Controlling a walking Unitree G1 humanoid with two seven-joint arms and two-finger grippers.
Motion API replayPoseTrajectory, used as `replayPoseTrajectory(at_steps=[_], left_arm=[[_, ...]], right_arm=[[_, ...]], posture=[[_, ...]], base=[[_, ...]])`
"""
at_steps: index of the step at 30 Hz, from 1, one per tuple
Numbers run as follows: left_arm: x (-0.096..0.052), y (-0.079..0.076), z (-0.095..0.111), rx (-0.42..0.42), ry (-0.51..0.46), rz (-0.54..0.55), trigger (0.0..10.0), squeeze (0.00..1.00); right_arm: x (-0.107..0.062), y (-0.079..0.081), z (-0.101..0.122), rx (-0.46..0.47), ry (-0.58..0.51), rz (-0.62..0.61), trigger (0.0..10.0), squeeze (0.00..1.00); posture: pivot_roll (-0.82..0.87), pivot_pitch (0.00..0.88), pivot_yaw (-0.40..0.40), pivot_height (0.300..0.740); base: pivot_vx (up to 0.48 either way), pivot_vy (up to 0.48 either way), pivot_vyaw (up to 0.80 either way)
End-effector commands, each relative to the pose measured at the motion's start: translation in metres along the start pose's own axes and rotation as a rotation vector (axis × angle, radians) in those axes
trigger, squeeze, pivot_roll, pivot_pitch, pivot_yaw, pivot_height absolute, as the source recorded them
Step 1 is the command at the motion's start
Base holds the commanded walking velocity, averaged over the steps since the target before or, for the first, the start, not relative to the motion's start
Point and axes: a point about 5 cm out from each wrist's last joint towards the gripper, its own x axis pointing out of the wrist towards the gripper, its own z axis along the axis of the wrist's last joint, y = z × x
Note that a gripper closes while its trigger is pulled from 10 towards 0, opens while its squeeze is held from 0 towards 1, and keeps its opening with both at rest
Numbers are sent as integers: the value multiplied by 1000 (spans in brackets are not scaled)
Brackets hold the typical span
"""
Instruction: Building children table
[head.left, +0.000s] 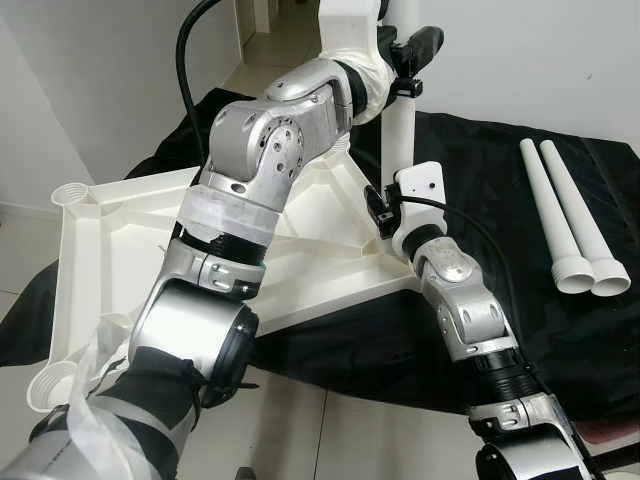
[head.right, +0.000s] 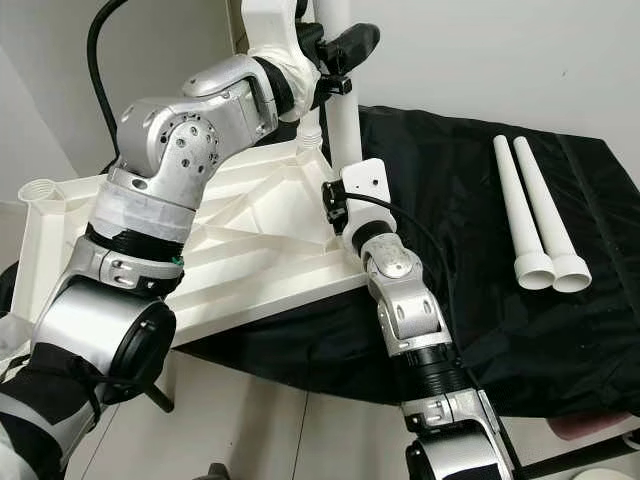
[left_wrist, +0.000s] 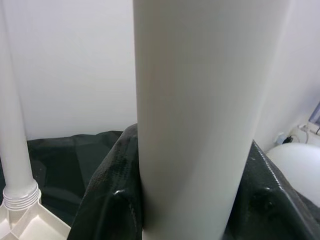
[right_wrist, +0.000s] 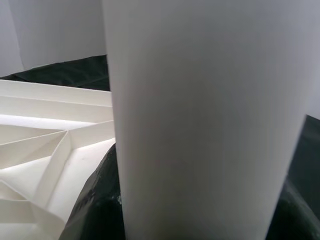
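A white table top (head.left: 120, 250) lies upside down, ribs up, on a black cloth (head.left: 520, 200) over a low surface. From the middle of my head view, the top spreads toward 9 o'clock and the cloth toward 3 o'clock.

One white leg (head.right: 340, 110) stands upright at the top's corner near 4 o'clock. My left gripper (head.right: 345, 45) reaches across from 9 o'clock and grips this leg high up, its black fingers (left_wrist: 107, 200) pressed against either side of the tube in the left wrist view. My right gripper (head.right: 338, 205) holds the same leg low down, just above the corner socket. In the right wrist view the tube sits tight between my dark fingers (right_wrist: 92, 200), with the ribbed underside of the top beside it.

In the left wrist view a second leg (left_wrist: 15, 150) stands upright in another corner socket, its threaded collar showing at the base.

Two spare legs (head.left: 565, 215) lie side by side on the cloth at 3 o'clock, touching each other, flared ends toward me, well apart from the top.

An empty threaded socket (head.left: 75, 195) shows at the top's corner near 9 o'clock
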Motion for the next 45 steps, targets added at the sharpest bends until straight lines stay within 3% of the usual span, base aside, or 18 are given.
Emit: replayPoseTrajectory(at_steps=[1, 4, 5, 6, 11, 12, 13, 14, 17, 21, 26, 35, 37, 38, 43, 44, 45], left_arm=[[3, -26, 10, 37, -41, -131, 10000, 0], [3, -31, 10, 61, -63, -153, 10000, 0], [2, -35, 8, 48, -73, -184, 10000, 0], [2, -36, 7, 44, -73, -191, 10000, 1000], [2, -36, 6, 26, -69, -194, 10000, 1000], [1, -34, 7, 19, -80, -186, 10000, 149], [1, -34, 7, 19, -80, -186, 10000, 149], [0, -31, 7, 3, -88, -176, 10000, 0], [-4, -19, 5, -61, -109, -129, 10000, 0], [-7, -15, 2, -87, -116, -109, 10000, 0], [-18, -4, -3, -152, -133, -79, 10000, 0], [-23, 5, -14, -134, -117, -27, 10000, 0], [-24, 8, -17, -111, -108, 4, 10000, 0], [-26, 9, -18, -99, -109, 12, 10000, 0], [-28, 10, -18, -91, -114, 17, 10000, 0], [-29, 14, -16, -101, -112, 22, 10000, 0], [-30, 17, -14, -111, -108, 23, 10000, 0]], right_arm=[[-2, 11, -8, 0, 42, 58, 0, 0], [-2, 10, -9, 2, 49, 48, 0, 0], [-2, 8, -10, 7, 57, 21, 7686, 0], [-2, 7, -10, 16, 60, 12, 10000, 0], [-1, 1, -9, 42, 60, -21, 10000, 0], [-1, -1, -9, 53, 59, -38, 10000, 0], [-1, -1, -9, 53, 59, -38, 10000, 0], [-1, -4, -9, 62, 59, -56, 10000, 0], [-1, -18, -10, 109, 55, -142, 10000, 0], [-2, -25, -11, 130, 53, -192, 10000, 0], [-9, -46, -20, 199, 77, -308, 10000, 0], [-14, -55, -21, 200, 75, -344, 10000, 0], [-15, -58, -19, 186, 69, -345, 10000, 0], [-16, -57, -18, 183, 70, -341, 10000, 0], [-16, -56, -18, 183, 73, -338, 10000, 0], [-15, -55, -15, 180, 69, -336, 10000, 0], [-16, -54, -11, 173, 62, -339, 10000, 0]], posture=[[-27, 0, -22, 740], [-27, 0, -22, 740], [-27, 0, -22, 740], [-27, 0, -22, 740], [-29, 0, -24, 740], [-27, 0, -23, 740], [-27, 0, -23, 740], [-27, 0, -23, 740], [-29, 0, -20, 740], [-28, 0, -17, 740], [-22, 13, -5, 740], [-46, 38, -13, 740], [-139, 76, -13, 740], [-200, 77, 31, 740], [-200, 77, 31, 740], [-244, 92, 105, 740], [-271, 112, 125, 740]], base=[[0, 0, 0], [0, 0, 0], [0, 0, 0], [0, 0, 0], [0, 0, 0], [0, 0, 0], [0, 0, 0], [0, 0, 0], [0, 0, 0], [0, 0, 0], [0, 0, 0], [0, 0, 0], [0, 0, 0], [0, 0, 0], [0, 0, 0], [0, 0, 0], [0, 0, 0]])
